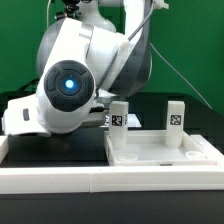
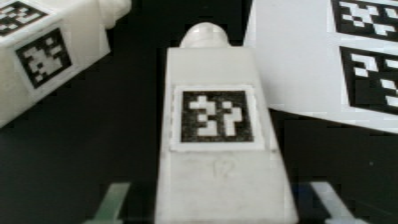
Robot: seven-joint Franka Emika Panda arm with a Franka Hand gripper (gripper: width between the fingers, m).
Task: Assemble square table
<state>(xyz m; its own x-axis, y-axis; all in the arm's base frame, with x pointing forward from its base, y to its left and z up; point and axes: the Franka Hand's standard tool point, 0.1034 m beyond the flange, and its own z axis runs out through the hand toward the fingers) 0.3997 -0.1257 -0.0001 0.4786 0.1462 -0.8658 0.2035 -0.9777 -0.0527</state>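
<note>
Between the fingers point(image 2: 118, 200) of the gripper point(image 2: 217, 208) a white table leg point(image 2: 217, 115) was seen; whether it was squeezed could not be told.

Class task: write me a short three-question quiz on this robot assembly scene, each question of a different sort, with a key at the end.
1. True or false: the white plastic block leg in the middle of the wrist view carries a black-and-white square tag.
2. In the exterior view, how many upright white tagged legs stand on the white plastic square tray-like top? A none; B two; C four.
3. Fill in: in the wrist view, the block leg lies ______ the jaws, with a finger on each side.
Key: 1 true; 2 B; 3 between.
</note>
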